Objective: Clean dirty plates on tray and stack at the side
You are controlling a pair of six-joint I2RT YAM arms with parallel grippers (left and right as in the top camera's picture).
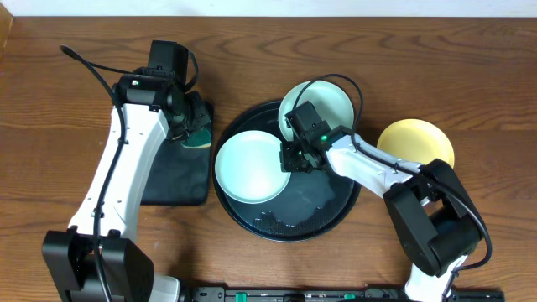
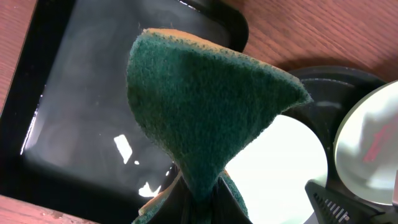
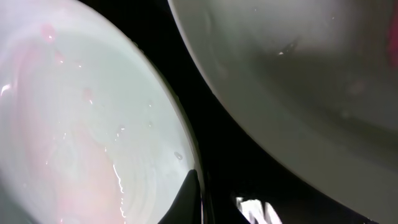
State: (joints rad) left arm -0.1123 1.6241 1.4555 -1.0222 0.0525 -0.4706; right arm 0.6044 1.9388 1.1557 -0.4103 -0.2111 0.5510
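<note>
The round black tray (image 1: 323,214) holds two mint-aqua plates. One plate (image 1: 247,166) lies flat on its left side and shows a faint pink film in the right wrist view (image 3: 81,124). The other plate (image 1: 323,105) leans on the tray's far rim and carries a red smear in the left wrist view (image 2: 373,143). The pale yellow plate (image 1: 417,143) sits on the wood to the right of the tray. My right gripper (image 1: 294,158) is shut on the flat plate's right rim (image 3: 198,199). My left gripper (image 1: 193,132) is shut on a green sponge (image 2: 205,93) above the small rectangular tray.
The small rectangular black tray (image 1: 176,180) lies left of the round tray, wet and shiny in the left wrist view (image 2: 74,93). Water drops lie on the round tray's front. Bare wood lies to the far right and along the back.
</note>
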